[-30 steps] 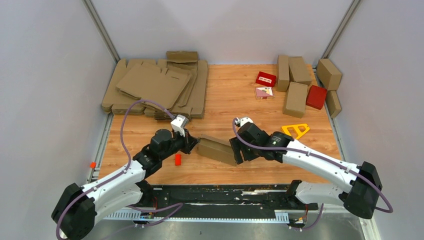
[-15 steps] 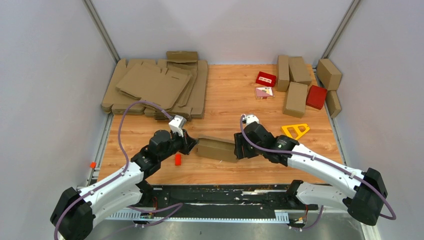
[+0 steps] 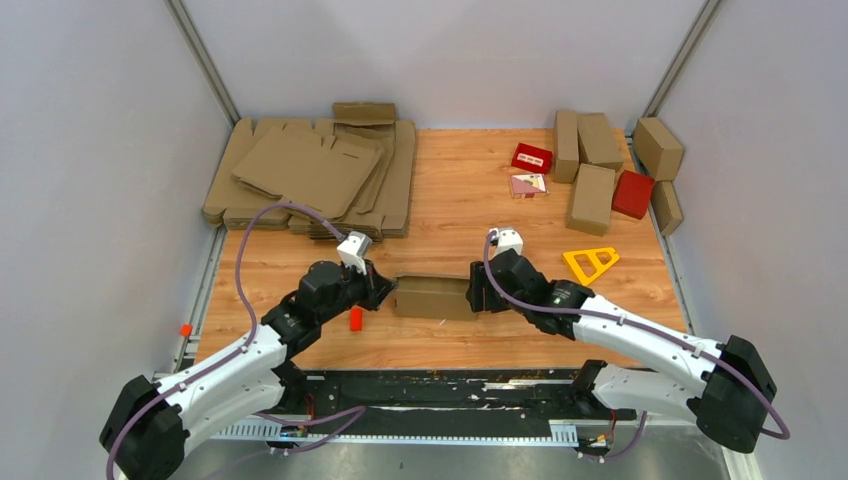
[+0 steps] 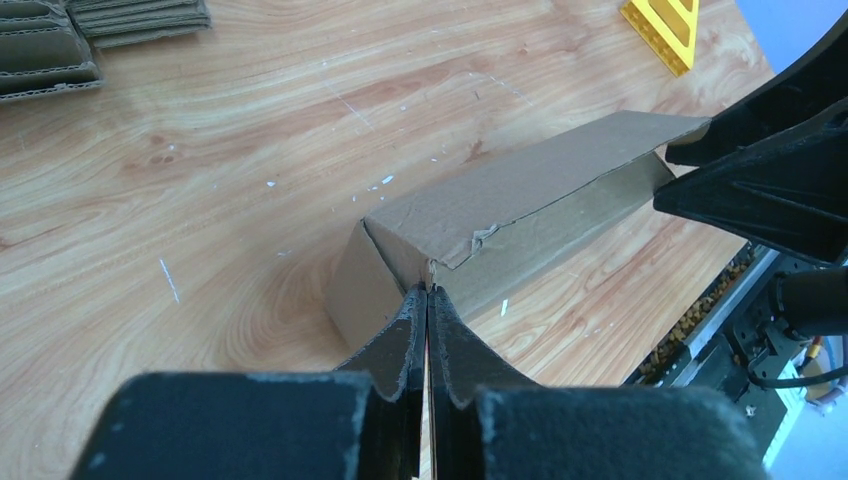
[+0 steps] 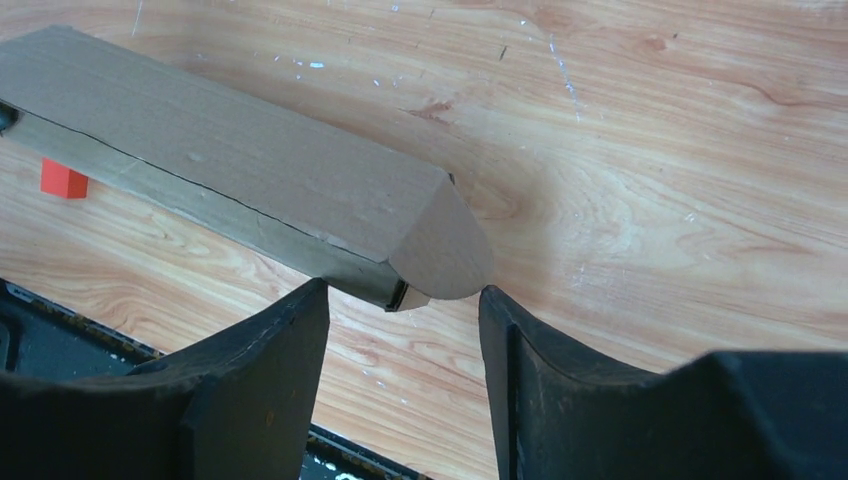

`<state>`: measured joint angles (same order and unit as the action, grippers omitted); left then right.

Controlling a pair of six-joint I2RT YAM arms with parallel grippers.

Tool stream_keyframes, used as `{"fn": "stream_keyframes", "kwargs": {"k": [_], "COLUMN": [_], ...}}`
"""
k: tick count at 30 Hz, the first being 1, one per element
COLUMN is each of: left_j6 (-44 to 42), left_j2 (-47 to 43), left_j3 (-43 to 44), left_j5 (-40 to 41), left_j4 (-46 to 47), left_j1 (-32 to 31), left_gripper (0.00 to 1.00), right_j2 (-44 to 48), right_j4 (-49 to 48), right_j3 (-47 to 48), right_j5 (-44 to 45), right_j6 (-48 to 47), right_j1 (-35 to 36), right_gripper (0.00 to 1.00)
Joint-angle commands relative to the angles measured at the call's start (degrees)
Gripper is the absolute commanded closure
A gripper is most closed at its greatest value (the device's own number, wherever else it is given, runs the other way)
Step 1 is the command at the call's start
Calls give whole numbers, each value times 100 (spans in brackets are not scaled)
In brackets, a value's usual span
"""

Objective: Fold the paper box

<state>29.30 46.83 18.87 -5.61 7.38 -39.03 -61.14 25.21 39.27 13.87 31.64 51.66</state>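
The paper box [image 3: 432, 297] is a folded oblong brown carton lying crosswise on the wooden table between the two arms. My left gripper [image 3: 388, 291] is at its left end, shut on a thin cardboard edge of the box [image 4: 520, 205], and the fingertips [image 4: 415, 310] pinch it at the corner. My right gripper [image 3: 476, 296] is at the right end. In the right wrist view it is open [image 5: 402, 292], with the rounded end flap of the box [image 5: 250, 170] just ahead of the fingers [image 5: 290, 330], apart from both of them.
A pile of flat cardboard sheets [image 3: 315, 170] lies at the back left. Several folded cartons [image 3: 590, 195] and red boxes [image 3: 632, 193] lie at the back right. A yellow triangle [image 3: 590, 262] is by the right arm. A small red block [image 3: 355, 319] sits near the left gripper.
The box's right end has swung away from the near edge, so the box now lies level across the table. The right gripper moved with it. The left gripper has barely moved.
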Motion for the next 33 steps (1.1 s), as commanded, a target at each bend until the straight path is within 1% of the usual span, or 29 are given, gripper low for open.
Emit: {"fn": "stream_keyframes", "kwargs": {"k": [1, 4, 6, 8, 12, 14, 19, 24, 33], "left_j6": [82, 107, 116, 138, 233, 285, 329, 427, 413], "left_j2": [-140, -132, -111, -89, -82, -82, -28, -25, 34], "left_j3": [139, 131, 125, 113, 33, -14, -16, 49, 284], "left_j5": [57, 90, 110, 126, 194, 229, 268, 262, 402], "left_j4": [19, 36, 53, 79, 230, 319, 392, 411, -27], "left_j1": [-48, -78, -95, -113, -176, -213, -237, -254, -263], "left_gripper": [95, 95, 95, 95, 95, 95, 95, 95, 94], "right_j2": [243, 378, 451, 520, 573, 531, 302, 142, 230], "right_j4": [-418, -549, -571, -623, -928, -1061, -905, -600, -415], "right_j3": [-159, -233, -266, -334, -526, -619, -606, -513, -608], "right_j5": [278, 325, 494, 661, 815, 825, 616, 351, 292], "right_j6": [108, 172, 253, 395, 762, 796, 628, 250, -85], "right_j1": [-24, -24, -24, -24, -24, -20, -11, 4, 70], "right_gripper": [41, 32, 30, 31, 38, 41, 41, 40, 41]}}
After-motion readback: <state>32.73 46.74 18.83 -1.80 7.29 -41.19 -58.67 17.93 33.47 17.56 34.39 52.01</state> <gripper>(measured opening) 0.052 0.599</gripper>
